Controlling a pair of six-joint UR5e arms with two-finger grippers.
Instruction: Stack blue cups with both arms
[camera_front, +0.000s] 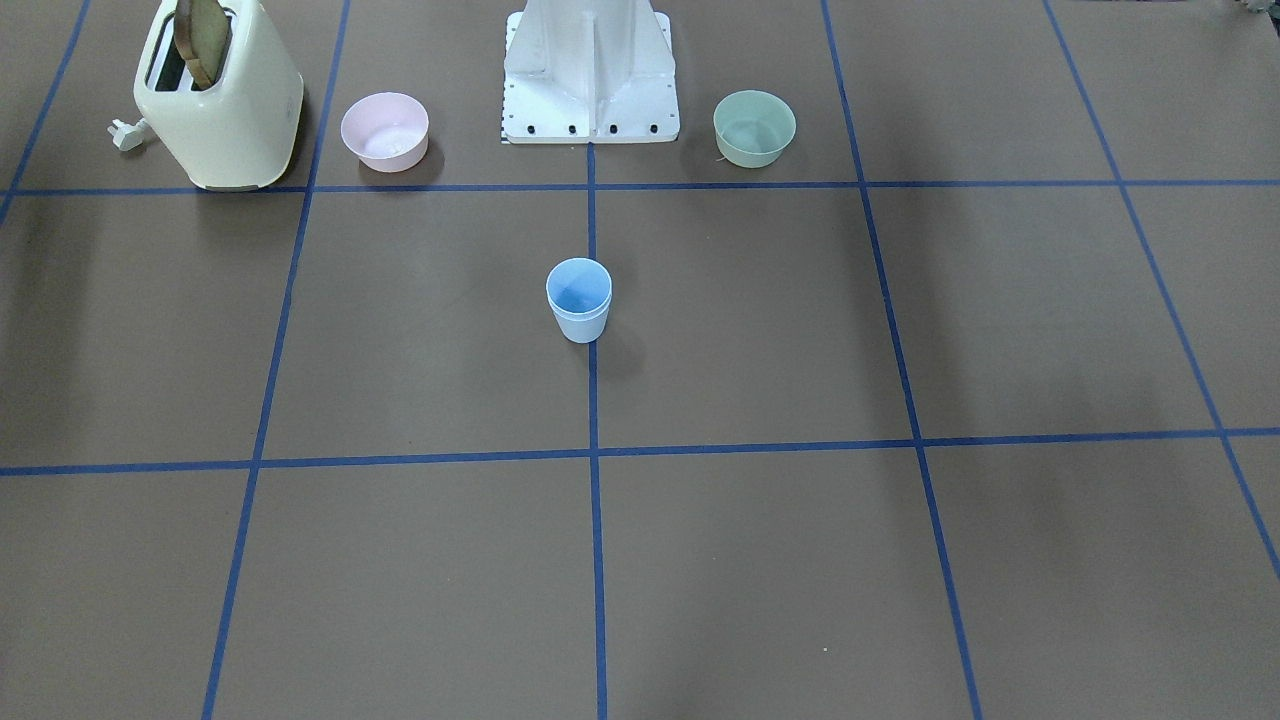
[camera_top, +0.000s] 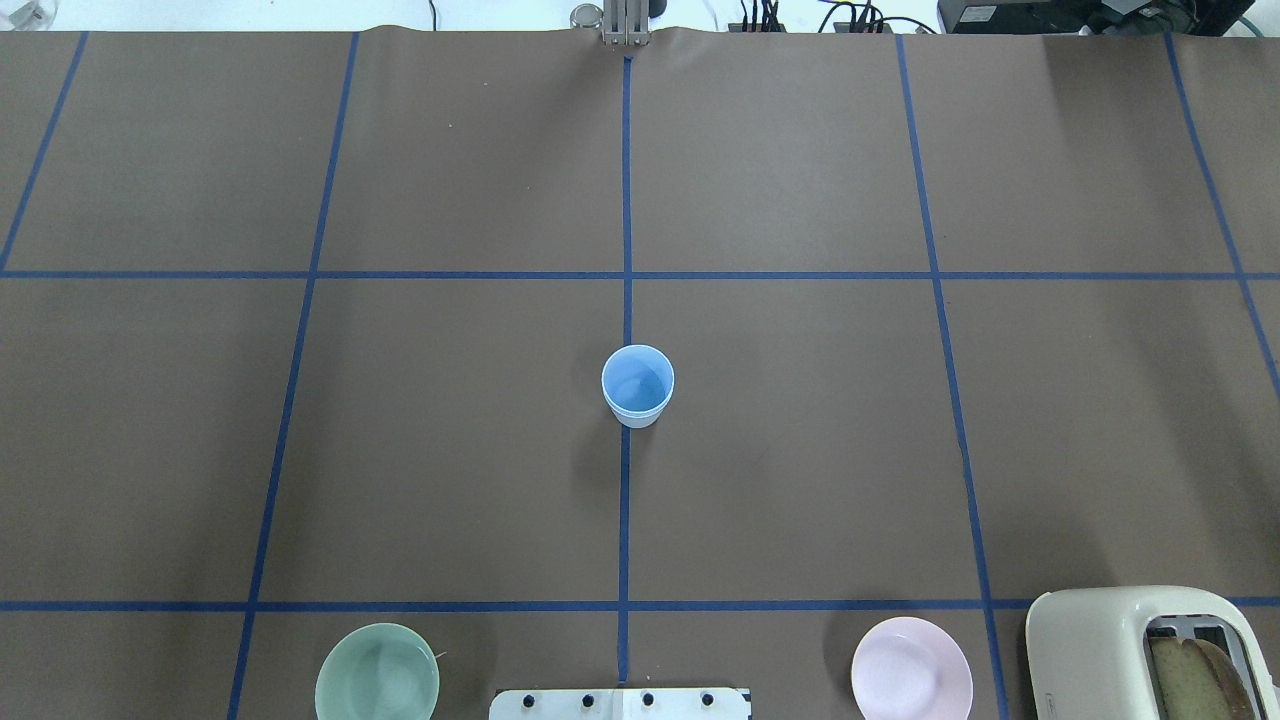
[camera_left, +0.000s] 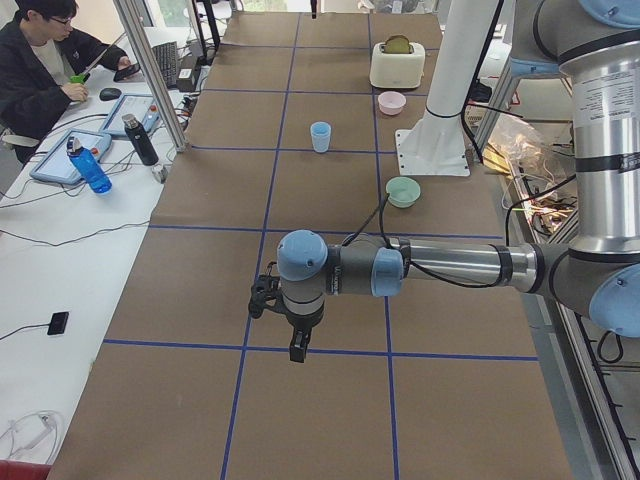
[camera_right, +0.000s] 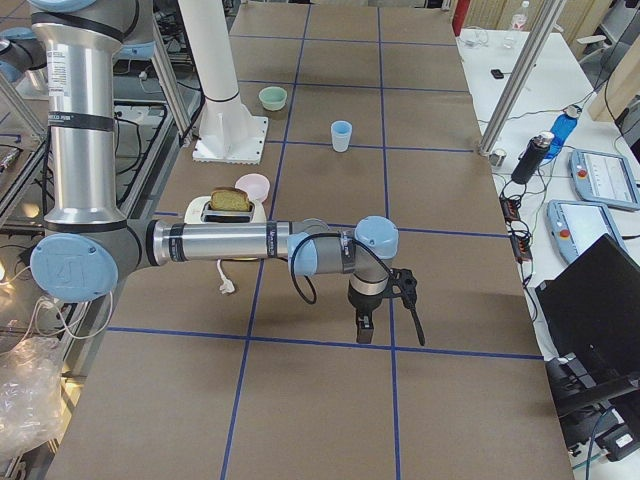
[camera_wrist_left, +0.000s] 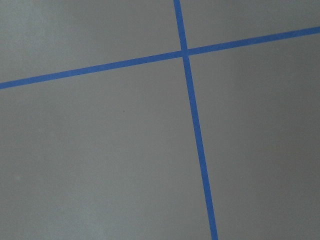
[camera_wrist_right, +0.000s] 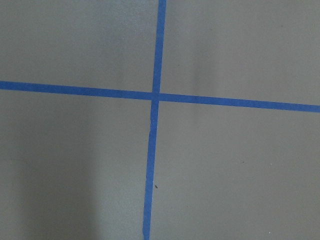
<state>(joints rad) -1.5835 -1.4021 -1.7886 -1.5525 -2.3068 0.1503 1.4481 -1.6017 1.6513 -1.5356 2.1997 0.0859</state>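
One light-blue cup (camera_front: 579, 305) stands upright on the centre tape line, also in the overhead view (camera_top: 638, 388) and both side views (camera_left: 320, 137) (camera_right: 342, 136). A second edge shows just under its rim; I cannot tell whether another cup sits nested in it. No separate second blue cup shows. My left gripper (camera_left: 298, 347) hangs over the table's near end, far from the cup; it is open. My right gripper (camera_right: 365, 330) hangs over the opposite end, also far from the cup; it is open. Both wrist views show only brown table and blue tape.
A pink bowl (camera_front: 385, 132) and a cream toaster (camera_front: 220, 100) holding toast stand on my right side by the white pedestal (camera_front: 590, 70). A mint-green bowl (camera_front: 754, 128) stands on my left side. A person (camera_left: 40, 60) sits at a side desk with bottles and tablets.
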